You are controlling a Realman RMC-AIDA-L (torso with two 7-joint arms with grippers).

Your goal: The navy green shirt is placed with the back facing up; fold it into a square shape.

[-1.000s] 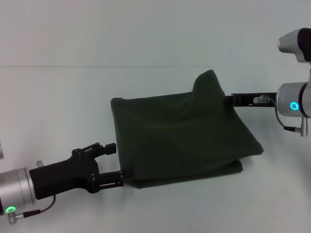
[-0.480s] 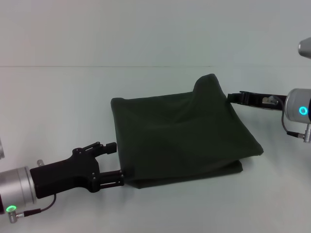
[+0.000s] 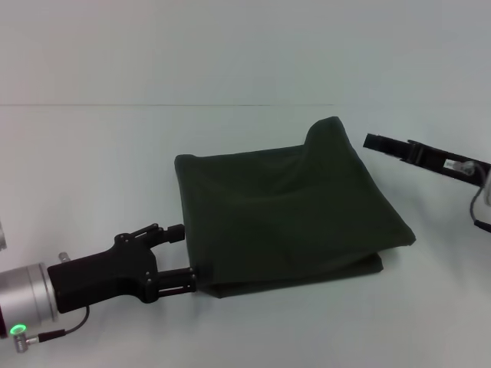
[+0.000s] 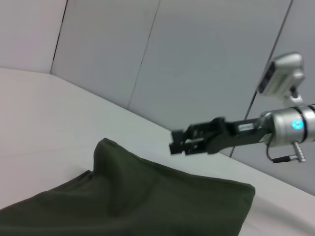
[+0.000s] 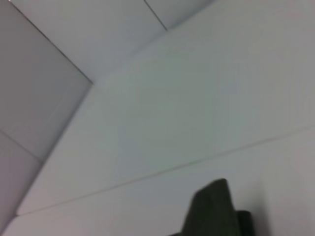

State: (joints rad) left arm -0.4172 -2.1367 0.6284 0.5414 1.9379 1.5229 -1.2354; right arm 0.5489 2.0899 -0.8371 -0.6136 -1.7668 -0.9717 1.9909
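We see the navy green shirt [image 3: 288, 211] lying folded into a rough four-sided bundle on the pale tabletop [image 3: 92, 161], with one corner of the fabric standing up in a soft peak at the far right of the bundle. Layered edges show along the shirt's near side, where one ply sticks out slightly under the upper one.

Our left tool [image 3: 186, 254] sits at the shirt's near left corner. Its lower finger touches the fabric edge there, while the upper finger stands apart above it, so the tool is spread open and grips nothing.

Our right tool [image 3: 371, 141] hangs in the air just to the right of the raised peak, clear of the shirt. In the left wrist view this right tool [image 4: 178, 142] appears beyond the peak, above the cloth, holding nothing; we cannot tell whether its fingers are parted or together.

In the right wrist view only the dark peak of the shirt [image 5: 211, 209] shows against the tabletop
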